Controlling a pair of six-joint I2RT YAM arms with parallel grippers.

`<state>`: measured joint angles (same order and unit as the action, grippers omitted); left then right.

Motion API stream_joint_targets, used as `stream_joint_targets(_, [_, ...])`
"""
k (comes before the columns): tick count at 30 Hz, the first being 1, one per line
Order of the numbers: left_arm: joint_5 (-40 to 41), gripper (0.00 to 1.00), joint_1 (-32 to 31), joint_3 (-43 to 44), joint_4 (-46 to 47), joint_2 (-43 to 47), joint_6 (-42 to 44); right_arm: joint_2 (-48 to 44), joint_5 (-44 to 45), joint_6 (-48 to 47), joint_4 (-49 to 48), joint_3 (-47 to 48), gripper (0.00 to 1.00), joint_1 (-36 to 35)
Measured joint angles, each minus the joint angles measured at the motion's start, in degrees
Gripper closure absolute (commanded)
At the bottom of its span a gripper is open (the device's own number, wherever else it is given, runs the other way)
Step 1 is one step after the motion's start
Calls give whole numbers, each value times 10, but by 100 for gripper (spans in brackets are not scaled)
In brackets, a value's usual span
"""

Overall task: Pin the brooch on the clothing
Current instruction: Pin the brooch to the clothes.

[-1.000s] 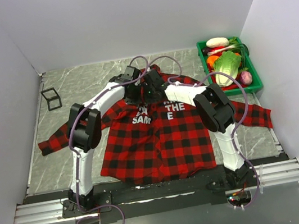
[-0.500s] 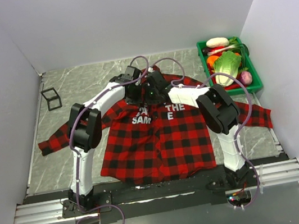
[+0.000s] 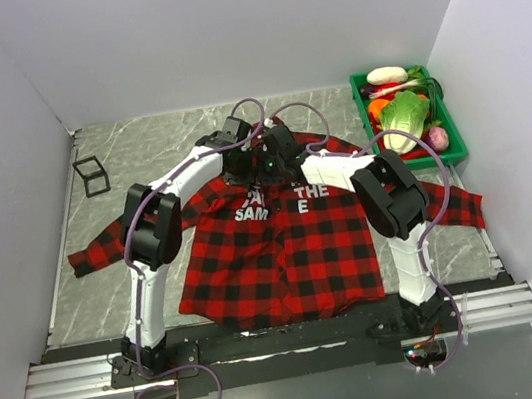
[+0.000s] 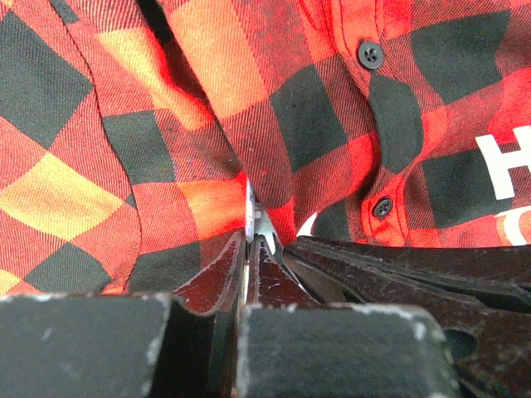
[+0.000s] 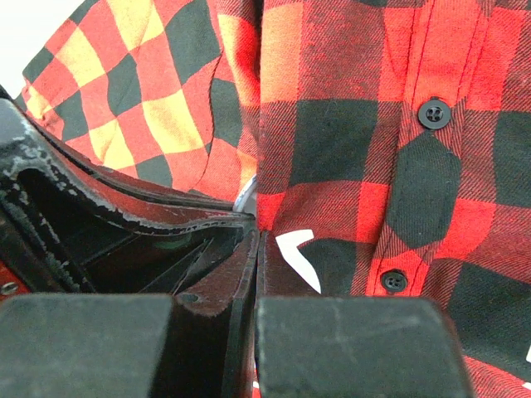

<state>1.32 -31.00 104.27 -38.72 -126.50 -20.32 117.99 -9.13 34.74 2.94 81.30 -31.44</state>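
1. A grey marbled table [image 3: 175, 138] is seen carrying everything.
2. The clothing [image 3: 274, 249], a red-and-black plaid shirt, is spread front up on it, its upper chest lying directly under the tips of the left gripper [image 4: 249, 249] and the right gripper [image 5: 257, 240].
3. The hem is laid nearer the arm bases than the grippers, and one sleeve is stretched out to each side of them.
4. A small black wire-frame cube [image 3: 91, 174] is set on bare table well to the left of the left gripper, apart from the shirt.
5. A green tray [image 3: 365, 113] filled with vegetables is placed to the right of the right gripper, near the shirt's shoulder.
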Motion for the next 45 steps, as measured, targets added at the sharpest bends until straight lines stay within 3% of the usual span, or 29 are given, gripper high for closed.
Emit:
stream_joint_targets(41, [-31, 99, 4, -22, 56, 2, -21, 24, 16, -17, 6, 1, 100, -5])
stream_joint_targets(45, [-35, 99, 9, -24, 58, 2, -23, 21, 14, -22, 3, 0, 80, -5])
